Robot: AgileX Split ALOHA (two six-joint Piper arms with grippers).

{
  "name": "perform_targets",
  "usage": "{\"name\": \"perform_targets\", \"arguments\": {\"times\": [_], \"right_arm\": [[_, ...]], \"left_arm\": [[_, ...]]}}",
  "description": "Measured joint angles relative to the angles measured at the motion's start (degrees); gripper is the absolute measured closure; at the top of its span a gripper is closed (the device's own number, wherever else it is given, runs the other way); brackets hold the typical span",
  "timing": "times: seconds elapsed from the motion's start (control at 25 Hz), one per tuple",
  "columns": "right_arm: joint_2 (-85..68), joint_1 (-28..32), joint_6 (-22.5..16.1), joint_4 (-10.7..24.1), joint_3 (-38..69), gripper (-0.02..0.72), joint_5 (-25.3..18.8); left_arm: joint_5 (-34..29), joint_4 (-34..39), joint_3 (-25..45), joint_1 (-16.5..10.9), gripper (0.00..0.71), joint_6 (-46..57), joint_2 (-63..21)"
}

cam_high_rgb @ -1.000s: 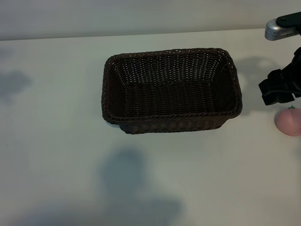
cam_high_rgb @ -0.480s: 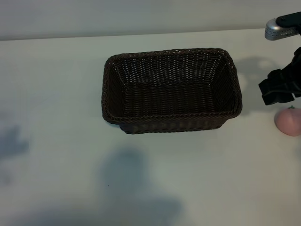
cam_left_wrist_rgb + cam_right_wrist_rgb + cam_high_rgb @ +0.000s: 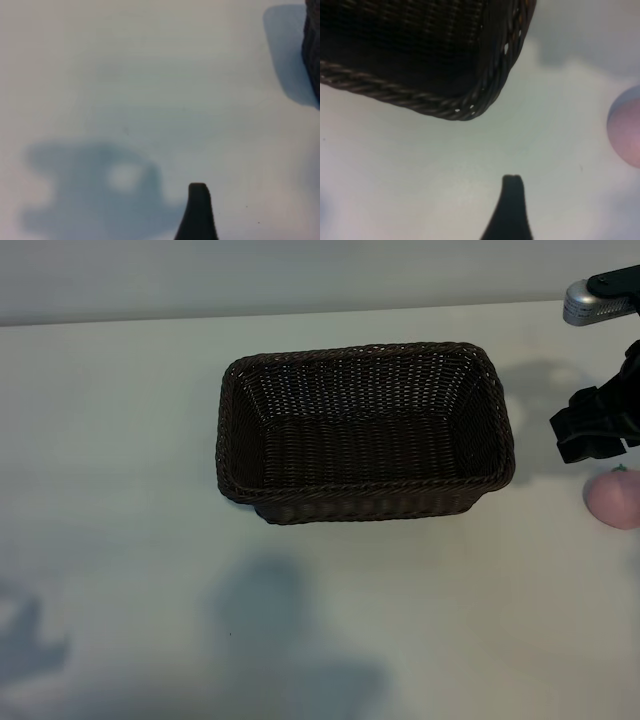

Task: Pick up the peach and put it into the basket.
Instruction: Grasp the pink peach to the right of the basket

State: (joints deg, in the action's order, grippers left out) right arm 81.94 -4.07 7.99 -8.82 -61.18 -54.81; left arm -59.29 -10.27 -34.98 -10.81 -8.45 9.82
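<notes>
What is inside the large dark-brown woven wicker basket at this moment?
Nothing shows inside the dark-brown woven wicker basket: only its woven floor and sloping walls. The small pale-pink round peach lies outside on the white table. What is under the basket is covered.

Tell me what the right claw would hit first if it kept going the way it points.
Probably bare white table: the right claw points at it, between the dark-brown woven basket and the pale-pink peach. Depth is unclear.
</notes>
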Motion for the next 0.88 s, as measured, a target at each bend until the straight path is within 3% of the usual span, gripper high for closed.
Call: {"name": "perform_targets", "arguments": {"times": [0.32, 0.88], "right_arm": [[0.0, 0.0, 0.0, 0.0, 0.0, 0.110, 0.0], [0.0, 0.0, 0.0, 0.1, 0.0, 0.110, 0.0]], "left_arm": [[-1.5, 0.4, 5.0, 0.9, 0.118, 0.0, -6.1], [-3.0, 5.8, 6.3, 3.2, 0.118, 1.7, -6.6]]}}
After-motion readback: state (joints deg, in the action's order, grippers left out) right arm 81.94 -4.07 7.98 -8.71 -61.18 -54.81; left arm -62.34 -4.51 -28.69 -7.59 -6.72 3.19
